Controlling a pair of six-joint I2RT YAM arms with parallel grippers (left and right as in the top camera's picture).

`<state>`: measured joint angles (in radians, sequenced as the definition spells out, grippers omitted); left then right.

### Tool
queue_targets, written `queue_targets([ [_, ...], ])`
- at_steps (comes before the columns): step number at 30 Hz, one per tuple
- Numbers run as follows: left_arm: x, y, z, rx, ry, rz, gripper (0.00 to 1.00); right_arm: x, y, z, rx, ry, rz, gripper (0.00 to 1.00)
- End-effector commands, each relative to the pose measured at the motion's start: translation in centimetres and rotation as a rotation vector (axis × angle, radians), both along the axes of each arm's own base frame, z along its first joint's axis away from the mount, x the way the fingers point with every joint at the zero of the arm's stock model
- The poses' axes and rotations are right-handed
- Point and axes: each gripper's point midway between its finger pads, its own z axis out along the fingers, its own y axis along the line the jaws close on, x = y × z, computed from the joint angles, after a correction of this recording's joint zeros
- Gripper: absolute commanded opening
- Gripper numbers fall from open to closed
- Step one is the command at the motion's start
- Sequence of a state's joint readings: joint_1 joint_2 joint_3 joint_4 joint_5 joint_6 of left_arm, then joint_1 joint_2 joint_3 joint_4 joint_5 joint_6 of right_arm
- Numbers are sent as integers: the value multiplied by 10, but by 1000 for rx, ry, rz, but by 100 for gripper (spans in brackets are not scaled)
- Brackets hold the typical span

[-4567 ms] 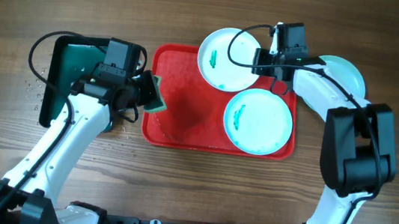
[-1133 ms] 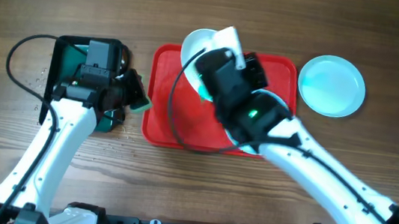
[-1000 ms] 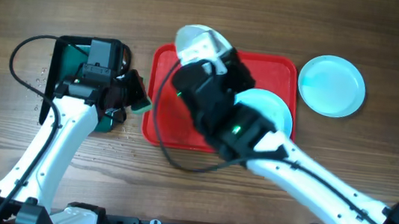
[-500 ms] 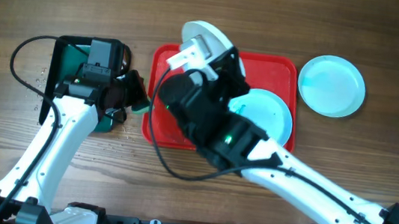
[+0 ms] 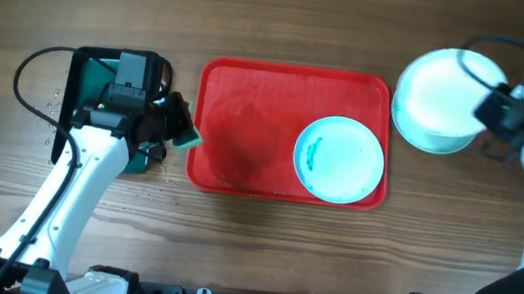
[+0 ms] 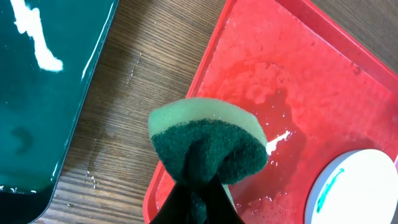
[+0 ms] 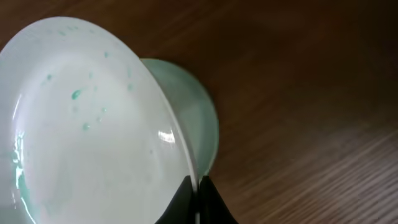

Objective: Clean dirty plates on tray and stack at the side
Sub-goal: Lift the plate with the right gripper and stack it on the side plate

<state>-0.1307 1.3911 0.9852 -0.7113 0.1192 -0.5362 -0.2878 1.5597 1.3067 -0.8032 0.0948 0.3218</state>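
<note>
The red tray (image 5: 244, 135) lies mid-table, wet, and holds one turquoise plate (image 5: 339, 159) with a green smear; both also show in the left wrist view, tray (image 6: 323, 81) and plate (image 6: 360, 186). My right gripper (image 5: 497, 103) is shut on the rim of the white plate (image 5: 444, 84), holding it tilted over a second turquoise plate (image 5: 431, 139) right of the tray. In the right wrist view the white plate (image 7: 81, 124) is pinched between the jaws (image 7: 198, 186), above the turquoise plate (image 7: 196, 118). My left gripper (image 5: 177, 127) is shut on a green sponge (image 6: 208, 140) at the tray's left rim.
A dark green black-rimmed tray (image 5: 89, 83) with water sits at the left, under my left arm; it also shows in the left wrist view (image 6: 43, 93). Water drops lie on the wooden table between the two trays.
My right arm has carried the white plate from the tray's upper left across to the right, above the turquoise plate beside the tray. The left arm and sponge have not moved.
</note>
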Motion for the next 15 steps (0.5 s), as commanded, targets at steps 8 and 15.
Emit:
queue_targets([
  [8, -1, -1, -3, -7, 8, -6, 4, -3, 0, -71, 153, 49, -19, 46],
  [15, 2, -1, -2, -9, -5, -6, 4, 9, 88, -57, 432, -21, 309, 55],
])
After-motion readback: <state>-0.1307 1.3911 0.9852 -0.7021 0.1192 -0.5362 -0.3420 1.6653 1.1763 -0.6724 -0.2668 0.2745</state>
